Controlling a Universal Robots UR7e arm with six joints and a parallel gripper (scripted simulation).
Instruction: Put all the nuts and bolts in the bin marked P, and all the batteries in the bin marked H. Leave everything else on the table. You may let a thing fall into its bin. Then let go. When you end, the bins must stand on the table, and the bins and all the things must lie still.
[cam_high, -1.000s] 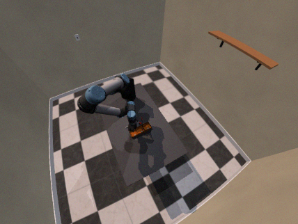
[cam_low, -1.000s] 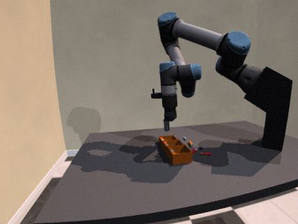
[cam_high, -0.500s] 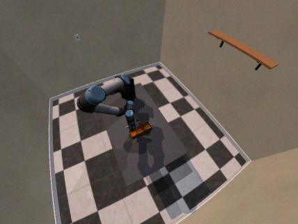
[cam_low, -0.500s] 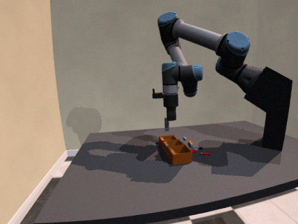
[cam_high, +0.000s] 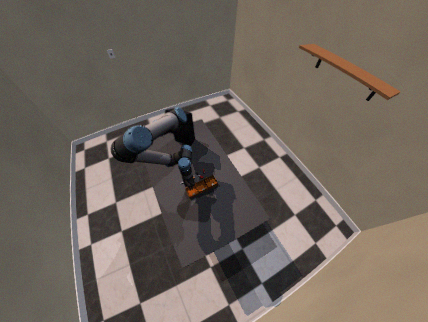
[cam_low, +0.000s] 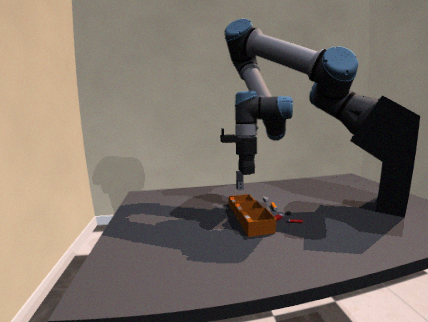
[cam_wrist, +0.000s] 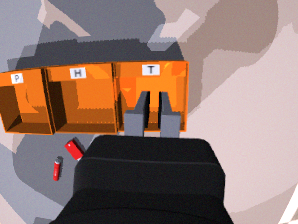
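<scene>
An orange box has three bins in a row, marked P, H and T. I make out nothing inside bins P and H. My gripper is above the box, over bin T in the wrist view. Its fingers stand slightly apart with nothing visible between them. A red cylinder with a grey end and a red piece lie beside the box. A small silver piece and an orange piece lie farther along; their kinds are unclear.
A small dark thing lies near the red ones, too small to name. The box stands on the grey table. The arm's base stands at the table's right in the exterior view. My gripper body hides part of the wrist view.
</scene>
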